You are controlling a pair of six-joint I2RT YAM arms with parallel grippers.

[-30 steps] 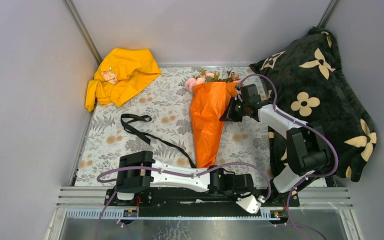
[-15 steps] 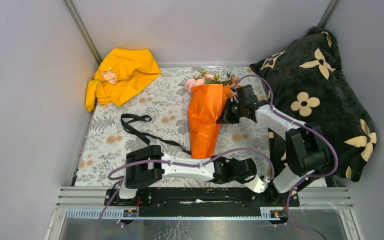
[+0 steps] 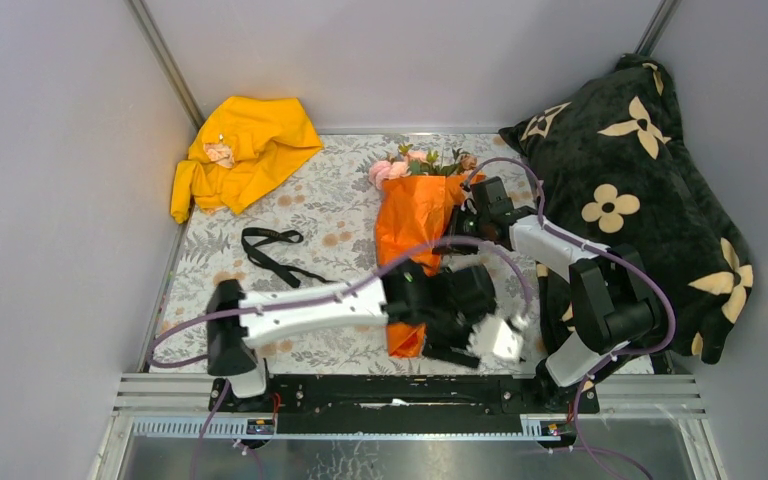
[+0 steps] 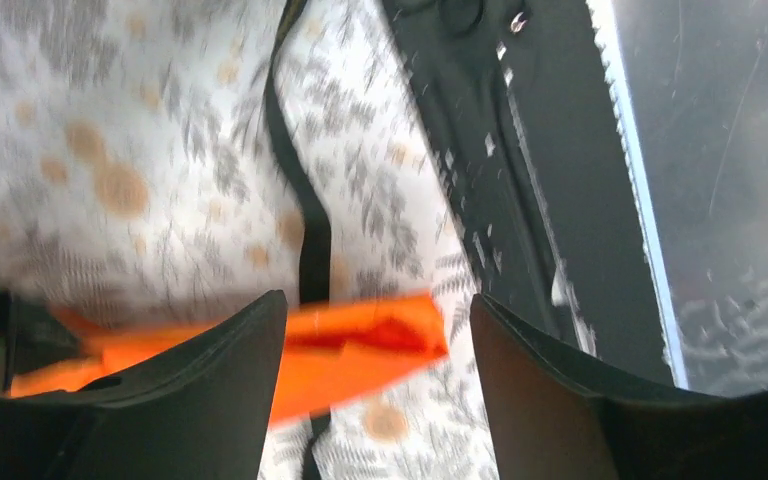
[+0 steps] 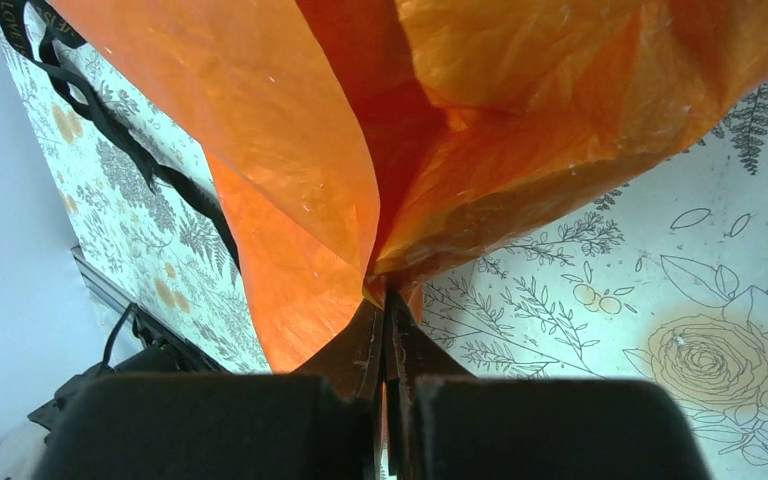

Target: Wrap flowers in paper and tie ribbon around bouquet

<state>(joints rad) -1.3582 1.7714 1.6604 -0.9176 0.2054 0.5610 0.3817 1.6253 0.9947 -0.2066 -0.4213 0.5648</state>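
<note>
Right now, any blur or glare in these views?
Left wrist: motion-blurred, paper and ribbon smeared. Right wrist: sharp, paper creases and tablecloth print crisp, mild sheen only. Top external: evenly lit, sharp except for the motion-blurred left arm.

The left arm (image 3: 300, 308) lay low, stretched from its base toward 3 o'clock. The left gripper (image 4: 378, 395) stood open, its fingers (image 4: 210, 400) wide apart and clamping nothing. The right arm (image 3: 560, 245) reached toward 10 o'clock, elbow raised. The right gripper (image 5: 385, 315) was pinched tight on a fold of paper (image 5: 520, 120).
</note>
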